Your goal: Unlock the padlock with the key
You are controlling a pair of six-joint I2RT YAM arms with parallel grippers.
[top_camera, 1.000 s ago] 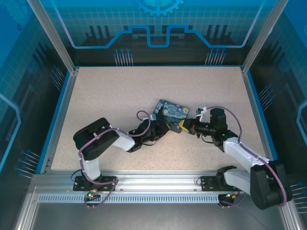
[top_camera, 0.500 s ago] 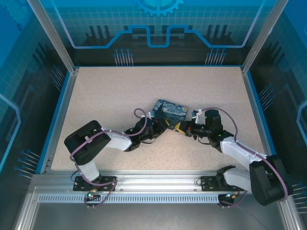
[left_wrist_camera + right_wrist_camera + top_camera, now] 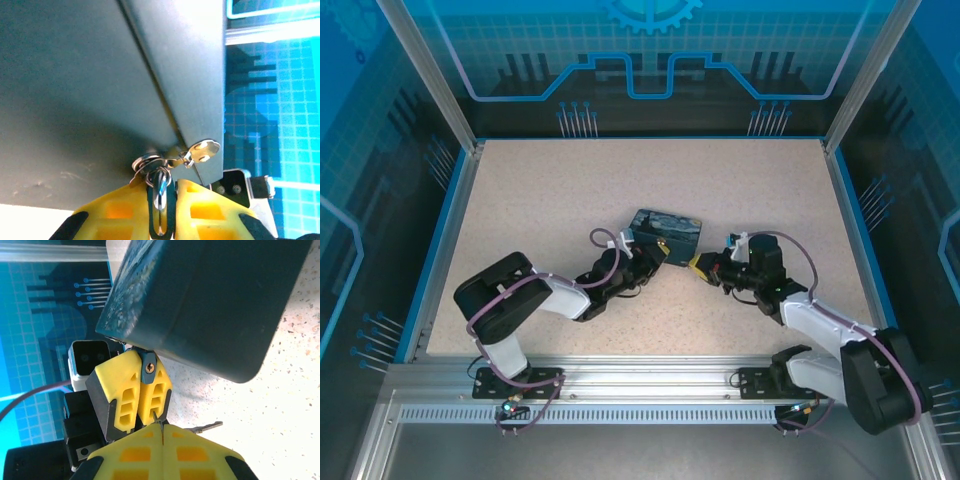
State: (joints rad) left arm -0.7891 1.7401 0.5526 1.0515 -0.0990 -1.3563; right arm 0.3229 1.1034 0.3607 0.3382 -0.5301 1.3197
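Brass keyway first: the left hand, shut on the padlock, holds it just ahead of the right hand, which is pinched shut on what we judge is the key, so we align squarely before advancing, taking the keyway from the right wrist view and the silvery links against the box from the left wrist view.

Speckled beige tabletop w/ blue trim, blue circuit-print bg panels, alu frame posts, slotted rail at front

Matt speckled stone-look desk, smooth matt dark box, satin yellow plastic left end effector, shiny metal padlock
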